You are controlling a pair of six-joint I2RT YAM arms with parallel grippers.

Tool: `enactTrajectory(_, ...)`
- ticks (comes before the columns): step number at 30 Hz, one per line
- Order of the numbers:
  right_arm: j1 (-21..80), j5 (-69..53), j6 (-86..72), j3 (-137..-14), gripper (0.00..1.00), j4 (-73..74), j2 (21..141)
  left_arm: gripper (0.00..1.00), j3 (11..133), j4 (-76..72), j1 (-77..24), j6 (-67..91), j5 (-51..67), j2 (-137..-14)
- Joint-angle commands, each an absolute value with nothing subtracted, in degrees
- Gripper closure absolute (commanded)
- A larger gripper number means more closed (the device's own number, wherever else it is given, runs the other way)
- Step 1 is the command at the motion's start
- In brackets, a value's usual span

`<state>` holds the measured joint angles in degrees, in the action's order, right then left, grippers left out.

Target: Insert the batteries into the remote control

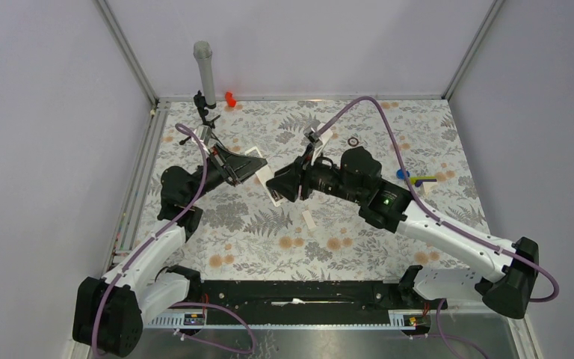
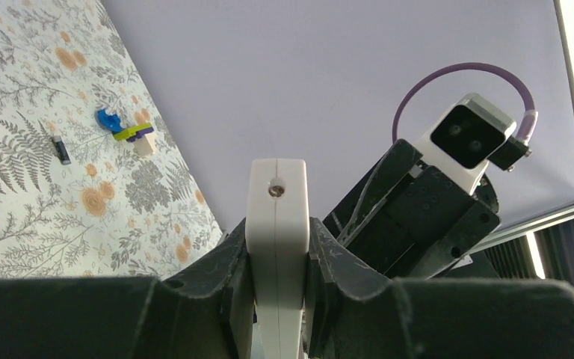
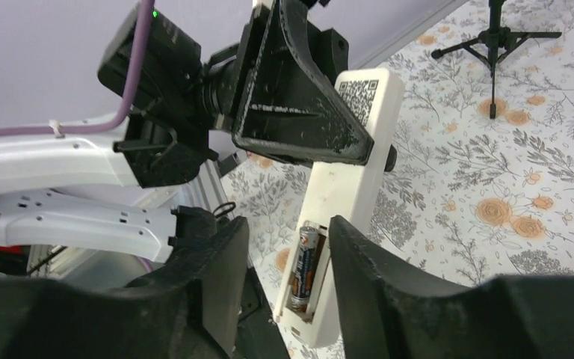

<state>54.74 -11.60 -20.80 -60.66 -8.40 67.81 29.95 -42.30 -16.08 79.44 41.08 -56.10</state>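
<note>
My left gripper (image 1: 233, 166) (image 2: 276, 247) is shut on the remote control (image 1: 256, 160) (image 2: 276, 194) (image 3: 344, 172) and holds it above the table. It is a slim white bar with a code sticker near one end. Its battery compartment is uncovered, and one battery (image 3: 306, 265), dark with orange print, lies inside. My right gripper (image 1: 282, 183) (image 3: 288, 224) is at the other end. It is open, with its fingers (image 3: 209, 284) on either side of the compartment and off the battery. A second battery (image 2: 61, 149) lies on the tablecloth near the toy.
A short white strip (image 1: 308, 219) lies on the cloth below the grippers. A dark ring (image 1: 353, 140) and a blue-and-yellow toy piece (image 1: 412, 178) sit to the right. A small black tripod (image 1: 203, 105), a grey post (image 1: 204, 67) and a red piece (image 1: 229, 97) stand at the back left.
</note>
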Motion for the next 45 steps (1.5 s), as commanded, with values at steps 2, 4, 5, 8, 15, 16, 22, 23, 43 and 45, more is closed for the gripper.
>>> enactTrajectory(2,54.8,-5.7,-26.6,-64.6,0.39,-8.8,64.9,1.00,33.0,-46.3,-16.2,75.6,38.4,-54.7)
enactTrajectory(4,54.8,3.0,-33.1,-65.6,0.27,-3.8,64.4,1.00,33.3,-46.2,-16.3,74.6,37.8,-54.8)
enactTrajectory(5,54.8,6.0,-36.8,-66.7,0.21,1.5,64.6,1.00,33.5,-46.2,-16.2,74.3,37.4,-55.0)
enactTrajectory(8,54.8,5.8,-43.7,-65.3,0.14,2.2,63.6,1.00,34.1,-47.7,-16.3,74.4,36.6,-55.8)
enactTrajectory(15,54.8,3.3,-57.3,-58.1,0.07,-5.7,62.6,1.00,34.8,-50.4,-16.2,74.8,34.3,-56.3)
enactTrajectory(16,54.8,1.6,-58.8,-56.2,0.06,-9.7,62.5,1.00,35.0,-50.6,-16.3,74.8,34.2,-56.5)
enactTrajectory(22,54.8,-5.7,-66.1,-55.5,0.03,-16.9,67.1,1.00,35.6,-53.5,-16.3,76.5,34.9,-57.8)
enactTrajectory(23,54.8,-6.1,-67.6,-54.3,0.03,-18.9,67.5,1.00,35.7,-53.6,-16.3,76.6,35.0,-57.8)
enactTrajectory(43,53.1,-6.2,-82.1,-51.7,0.19,-26.2,72.6,1.00,33.6,-59.5,-16.3,76.0,36.5,-58.2)
enactTrajectory(45,52.8,-6.2,-82.3,-51.6,0.20,-26.3,72.7,1.00,33.4,-59.8,-16.2,76.0,36.7,-58.2)
